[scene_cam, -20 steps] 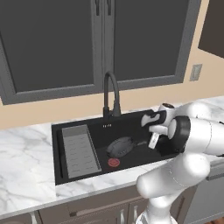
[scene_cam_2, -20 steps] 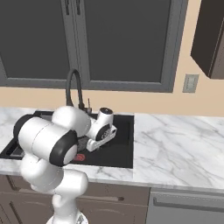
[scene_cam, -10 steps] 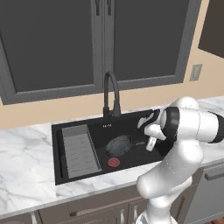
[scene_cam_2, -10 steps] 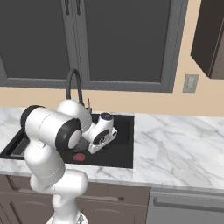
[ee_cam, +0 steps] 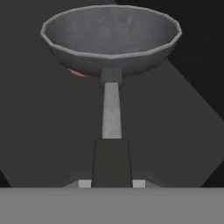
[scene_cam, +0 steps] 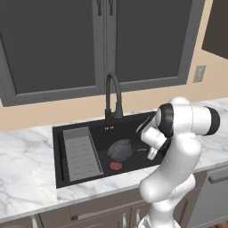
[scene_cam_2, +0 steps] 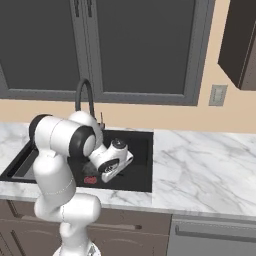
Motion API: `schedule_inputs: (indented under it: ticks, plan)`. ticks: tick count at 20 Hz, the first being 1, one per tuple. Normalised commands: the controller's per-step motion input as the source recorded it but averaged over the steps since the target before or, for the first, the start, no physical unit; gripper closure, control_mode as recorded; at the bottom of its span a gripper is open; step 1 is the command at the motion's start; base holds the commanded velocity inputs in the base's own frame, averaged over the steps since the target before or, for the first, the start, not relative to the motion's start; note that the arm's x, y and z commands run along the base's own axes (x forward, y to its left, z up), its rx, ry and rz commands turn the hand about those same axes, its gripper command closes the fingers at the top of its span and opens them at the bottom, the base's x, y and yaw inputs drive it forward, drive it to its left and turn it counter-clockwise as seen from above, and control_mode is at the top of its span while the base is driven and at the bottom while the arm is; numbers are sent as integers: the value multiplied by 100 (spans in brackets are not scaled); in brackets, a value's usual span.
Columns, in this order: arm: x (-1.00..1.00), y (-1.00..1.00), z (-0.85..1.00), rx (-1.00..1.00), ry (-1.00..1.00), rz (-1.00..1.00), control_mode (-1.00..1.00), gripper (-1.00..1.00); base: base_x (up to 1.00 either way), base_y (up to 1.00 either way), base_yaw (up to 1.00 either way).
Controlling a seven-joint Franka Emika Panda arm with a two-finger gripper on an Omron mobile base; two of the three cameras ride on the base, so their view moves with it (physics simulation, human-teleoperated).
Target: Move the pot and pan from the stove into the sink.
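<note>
The tool (ee_cam: 112, 181) is clenched on the long thin dark handle of the pan (scene_cam: 121, 149), a round, shallow-rimmed grey metal pan inside the black rectangular sink (scene_cam: 147, 121), right of the ribbed grey rack (scene_cam: 80, 153), over a red drain (scene_cam: 116, 166).

Sink (scene_cam: 60, 153) basin open from above, tall faucet (scene_cam: 112, 95) rising at its back rim, ribbed rack (scene_cam: 81, 153) taking the left part, pan (scene_cam: 121, 150) over the middle floor, bare marble counter (scene_cam_2: 205, 170) free to the right, cabinet doors (scene_cam: 104, 42) well above
</note>
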Motion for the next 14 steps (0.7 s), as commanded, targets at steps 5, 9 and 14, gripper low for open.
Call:
schedule_inputs:
  ticks: [5,9,14]
  plan:
    - [19,7,21,0,3,-3,-100,-100,0,0,0]
    - [21,21,83,0,9,-1,-100,-100,0,0,0]
    - [12,21,100,0,14,0,-100,-100,0,0,0]
